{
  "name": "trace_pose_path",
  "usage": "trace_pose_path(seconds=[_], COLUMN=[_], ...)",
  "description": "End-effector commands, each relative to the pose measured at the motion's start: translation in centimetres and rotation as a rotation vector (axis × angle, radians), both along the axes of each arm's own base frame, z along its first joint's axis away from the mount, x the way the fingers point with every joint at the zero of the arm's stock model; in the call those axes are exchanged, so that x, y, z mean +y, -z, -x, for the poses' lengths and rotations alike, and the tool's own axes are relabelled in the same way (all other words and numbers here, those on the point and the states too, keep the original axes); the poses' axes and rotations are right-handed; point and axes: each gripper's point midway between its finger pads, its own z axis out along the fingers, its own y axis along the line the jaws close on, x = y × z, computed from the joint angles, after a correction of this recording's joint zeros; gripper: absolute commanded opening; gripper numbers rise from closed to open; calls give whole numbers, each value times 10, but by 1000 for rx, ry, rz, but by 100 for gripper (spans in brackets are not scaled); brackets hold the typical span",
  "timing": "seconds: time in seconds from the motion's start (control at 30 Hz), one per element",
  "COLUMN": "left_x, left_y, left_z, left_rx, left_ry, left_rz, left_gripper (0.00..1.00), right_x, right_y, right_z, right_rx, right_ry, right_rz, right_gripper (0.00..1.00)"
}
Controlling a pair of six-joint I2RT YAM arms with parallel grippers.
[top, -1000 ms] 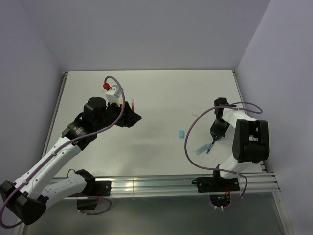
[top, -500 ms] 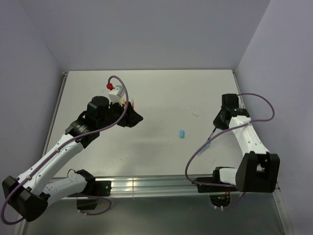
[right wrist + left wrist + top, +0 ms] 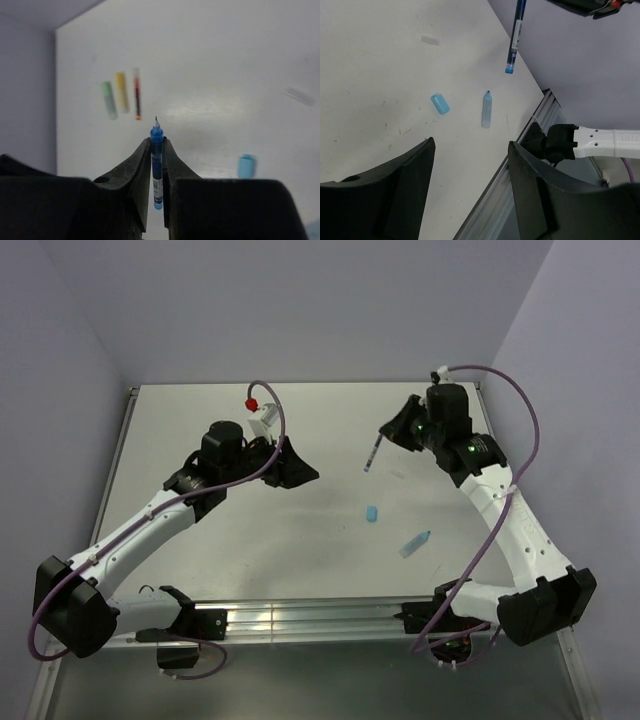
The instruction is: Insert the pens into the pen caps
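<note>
My right gripper [image 3: 398, 432] is shut on the thin dark blue pen [image 3: 157, 167] and holds it in the air above the table's back middle, tip pointing away; the pen also shows in the top view [image 3: 371, 454] and the left wrist view [image 3: 515, 35]. My left gripper [image 3: 297, 466] is open and empty [image 3: 470, 145]. The light blue cap [image 3: 371, 512] lies mid-table, with the light blue marker [image 3: 415, 543] to its right. The green marker [image 3: 108, 100], yellow marker [image 3: 121, 92] and red pen [image 3: 136, 93] lie side by side beyond the held pen, hidden under the left arm in the top view.
A small clear cap [image 3: 299, 96] lies on the table right of centre, also in the left wrist view [image 3: 430, 40]. The table's metal rail [image 3: 330, 615] runs along the near edge. Grey walls [image 3: 300, 310] close the back and sides.
My right arm swung from the near right up to the back middle, carrying the dark blue pen off the table. My left gripper shifted right and now covers the markers in the top view.
</note>
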Motion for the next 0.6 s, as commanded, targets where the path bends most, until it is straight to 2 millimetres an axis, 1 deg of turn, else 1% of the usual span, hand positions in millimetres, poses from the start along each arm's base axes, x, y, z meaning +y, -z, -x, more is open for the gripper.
trace_pose_path(seconds=[0.0, 0.03, 0.07, 0.1, 0.13, 0.17, 0.2, 0.23, 0.27, 0.37, 0.5, 0.57], left_x=[-16, -16, -16, -16, -16, -16, -17, -16, -16, -17, -17, -16], left_y=[-60, -63, -65, -69, -72, -74, -77, -79, -78, -74, -71, -68], left_z=[-2, -2, -2, -3, -3, -2, 0, 0, -1, -5, -9, -12], left_rx=[-138, -150, -161, -180, -191, -200, -211, -217, -215, -205, -202, -196], left_ry=[74, 77, 77, 77, 78, 82, 92, 89, 85, 77, 63, 47], left_rz=[149, 155, 161, 169, 177, 183, 193, 197, 195, 174, 164, 150], left_gripper=[65, 66, 66, 66, 67, 67, 67, 67, 67, 67, 66, 66], right_x=[47, 62, 69, 75, 82, 90, 96, 99, 106, 116, 137, 142], right_y=[-47, -59, -62, -59, -66, -67, -64, -68, -71, -76, -80, -83], right_z=[-14, -12, -14, -17, -18, -17, -18, -19, -17, -16, -8, -5], right_rx=[-101, -116, -118, -108, -118, -118, -110, -114, -119, -123, -121, -124], right_ry=[-91, -128, -139, -149, -161, -181, -190, -196, -214, -232, -274, -285], right_rz=[-112, -140, -146, -144, -153, -158, -158, -165, -172, -190, -202, -207], right_gripper=[0, 0, 0, 0, 0, 0, 0, 0, 0, 0, 0, 0])
